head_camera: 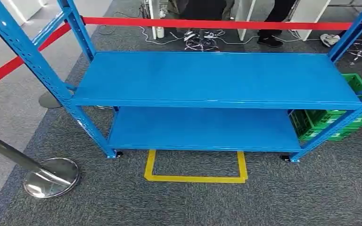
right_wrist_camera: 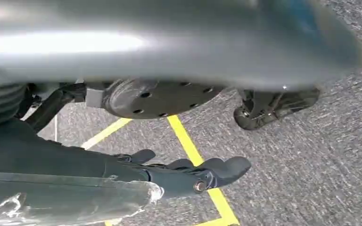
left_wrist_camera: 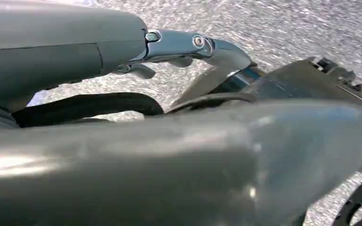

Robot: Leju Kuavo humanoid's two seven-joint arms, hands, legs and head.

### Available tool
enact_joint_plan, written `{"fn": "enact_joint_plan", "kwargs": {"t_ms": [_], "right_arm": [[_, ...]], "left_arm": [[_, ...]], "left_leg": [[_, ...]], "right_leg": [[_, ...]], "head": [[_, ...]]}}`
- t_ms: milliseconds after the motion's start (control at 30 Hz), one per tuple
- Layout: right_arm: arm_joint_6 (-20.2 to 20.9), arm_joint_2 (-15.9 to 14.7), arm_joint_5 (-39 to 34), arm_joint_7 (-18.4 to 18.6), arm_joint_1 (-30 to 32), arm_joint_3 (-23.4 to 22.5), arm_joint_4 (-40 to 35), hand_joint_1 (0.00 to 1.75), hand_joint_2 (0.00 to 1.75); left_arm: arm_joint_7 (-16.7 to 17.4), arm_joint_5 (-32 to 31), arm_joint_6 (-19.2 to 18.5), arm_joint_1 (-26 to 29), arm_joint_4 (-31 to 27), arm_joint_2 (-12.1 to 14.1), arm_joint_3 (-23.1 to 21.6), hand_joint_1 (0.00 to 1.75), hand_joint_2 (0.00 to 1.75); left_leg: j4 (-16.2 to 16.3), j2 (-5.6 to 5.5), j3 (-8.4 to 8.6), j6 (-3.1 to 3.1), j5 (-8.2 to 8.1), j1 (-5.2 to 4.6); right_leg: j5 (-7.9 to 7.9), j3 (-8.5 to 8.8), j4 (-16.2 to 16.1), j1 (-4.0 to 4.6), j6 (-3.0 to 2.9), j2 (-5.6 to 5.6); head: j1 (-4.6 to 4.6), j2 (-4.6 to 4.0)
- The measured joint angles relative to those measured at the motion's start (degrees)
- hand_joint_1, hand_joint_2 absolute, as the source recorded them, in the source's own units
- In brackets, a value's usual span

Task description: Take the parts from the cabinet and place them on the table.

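Head cam high, facing fwd/down at cabinet (head_camera: 207, 80); both wrist cams close, facing carpet; yellow floor tape (head_camera: 195, 178) shared w/ right wrist

We see a bright blue cabinet (head_camera: 217, 77) on speckled grey carpet (head_camera: 311, 193), with a yellow tape outline (head_camera: 195, 178) just before it. Beside the cabinet sit green crates (head_camera: 330, 120), and behind it runs a red barrier band (head_camera: 207, 23).
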Motion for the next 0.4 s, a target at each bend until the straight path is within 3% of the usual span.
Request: {"fn": "enact_joint_plan", "kwargs": {"t_ms": [167, 400], "right_arm": [[-1.7, 0.0, 4.4, 0.7, 0.0, -0.1, 0.0, 0.00, 0.00], [-1.8, 0.0, 5.2, 1.0, 0.0, -0.3, 0.0, 0.00, 0.00]], "left_arm": [[1.5, 0.0, 0.0, 0.4, -0.8, -0.2, -0.4, 0.00, 0.00], [2.3, 0.0, 0.0, 0.5, -1.1, -0.2, -0.6, 0.00, 0.00]], "left_leg": [[0.0, 0.00, 0.01, 0.00, 0.00, 0.00], [0.0, 0.00, 0.02, 0.00, 0.00, 0.00]], "right_leg": [[0.00, 0.01, 0.0, -0.01, 0.00, 0.00], [0.01, 0.01, 0.0, 0.00, 0.00, 0.00]], "head": [[-0.02, 0.00], [-0.02, 0.00]]}}
